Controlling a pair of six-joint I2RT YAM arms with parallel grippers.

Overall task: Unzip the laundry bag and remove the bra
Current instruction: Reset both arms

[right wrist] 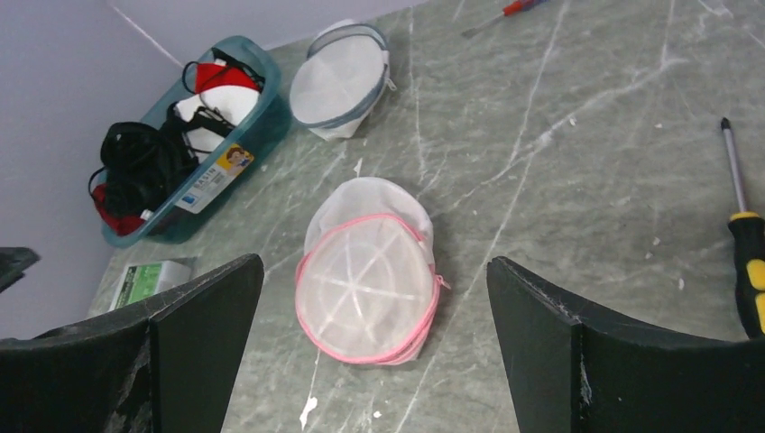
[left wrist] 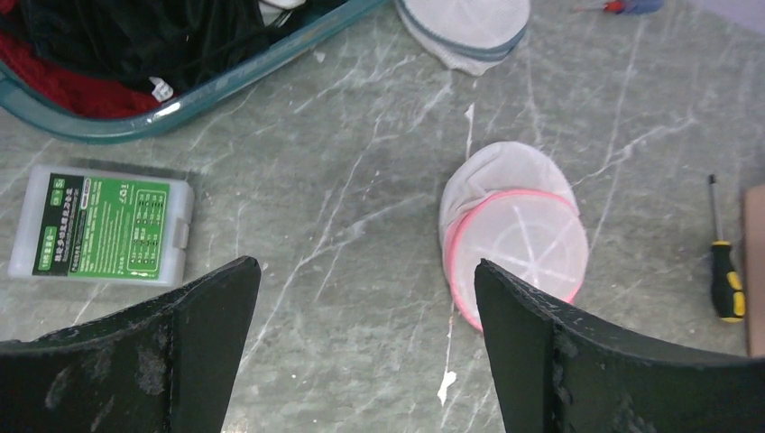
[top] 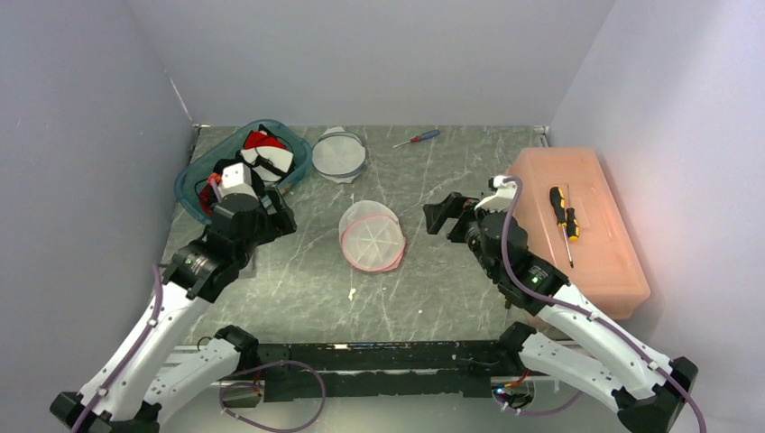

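Left pincer (left wrist: 367, 266) and right pincer (right wrist: 374, 262) both spread wide, holding nothing! The pink-rimmed laundry bag (top: 371, 236) lies mid-desk between them, seemingly zipped. Best play: one pincer pins the rim, the other hunts the zip pull, too small to spot here.

Laundry bag (top: 371, 236): middle of the table (top: 298, 289), between the left gripper (left wrist: 365, 269) and the right gripper (right wrist: 374, 263).
Second mesh bag (top: 339, 152): behind it, near the back edge.
Bin (left wrist: 207, 93): back left, clothes (left wrist: 135, 36) in it.
Flat case (left wrist: 101, 224): just before the bin.
Small screwdriver (top: 418, 138): back, right of the second mesh bag.
Lidded box (top: 595, 253): right side, two screwdrivers (top: 565, 216) on it.
Fourth screwdriver (left wrist: 724, 271): on the table just left of the box, seemingly under the right arm (top: 532, 280).
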